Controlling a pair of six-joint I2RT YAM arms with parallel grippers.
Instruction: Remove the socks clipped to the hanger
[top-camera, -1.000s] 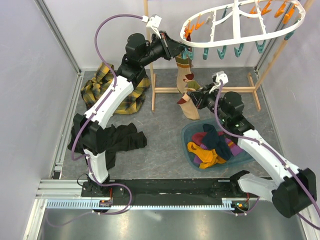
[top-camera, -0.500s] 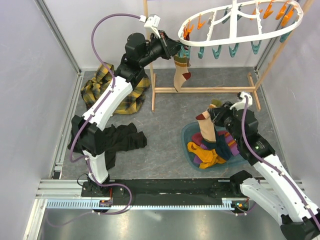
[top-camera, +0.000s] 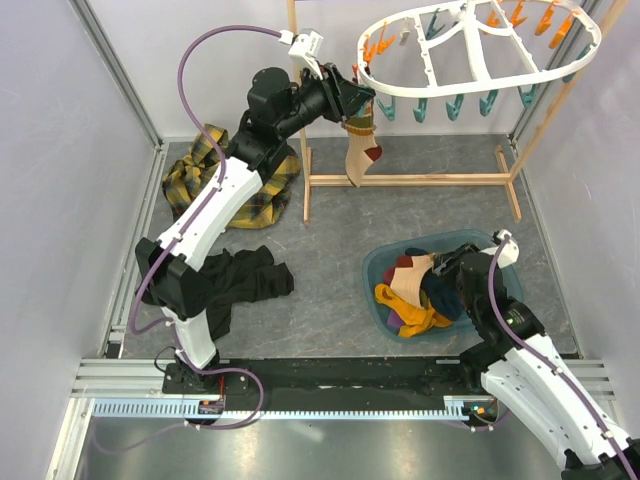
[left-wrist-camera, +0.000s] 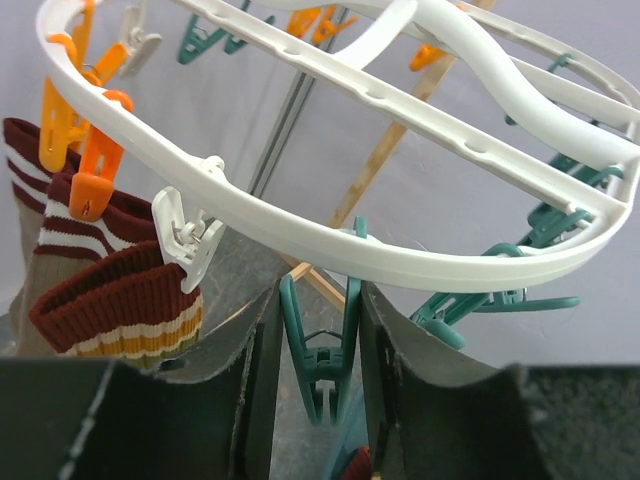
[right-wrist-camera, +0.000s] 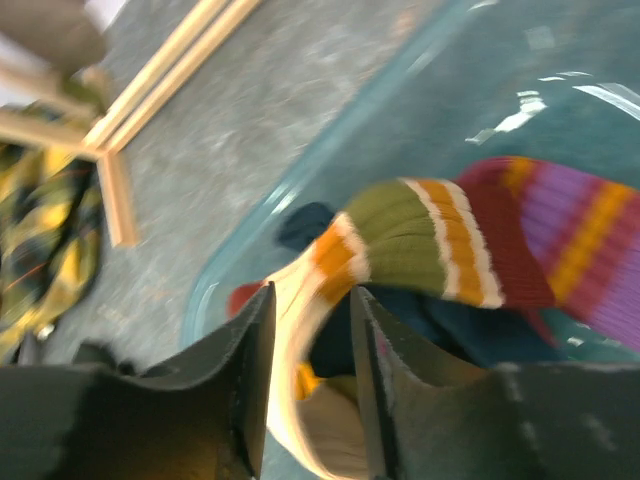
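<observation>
The white oval hanger (top-camera: 440, 88) hangs at the back right, ringed with teal and orange clips. Socks with maroon striped cuffs (top-camera: 358, 150) still dangle from its left end, also seen in the left wrist view (left-wrist-camera: 120, 305). My left gripper (top-camera: 358, 100) is up at that end, open, its jaws either side of an unsqueezed teal clip (left-wrist-camera: 322, 355) under the hanger's rim (left-wrist-camera: 300, 225). My right gripper (top-camera: 440, 268) is low over the teal bin (top-camera: 372, 272), open. A beige sock with an olive and orange cuff (right-wrist-camera: 400, 240) lies loose between its fingers on the sock pile (top-camera: 440, 295).
The wooden frame stand (top-camera: 410, 180) runs across the floor below the hanger, with uprights at left and right. A yellow plaid shirt (top-camera: 200, 175) lies at back left and a black garment (top-camera: 240, 280) by the left arm's base. Walls close in both sides.
My right arm brought the beige sock from under the hanger down into the bin and its jaws spread. My left gripper's jaws widened around the teal clip.
</observation>
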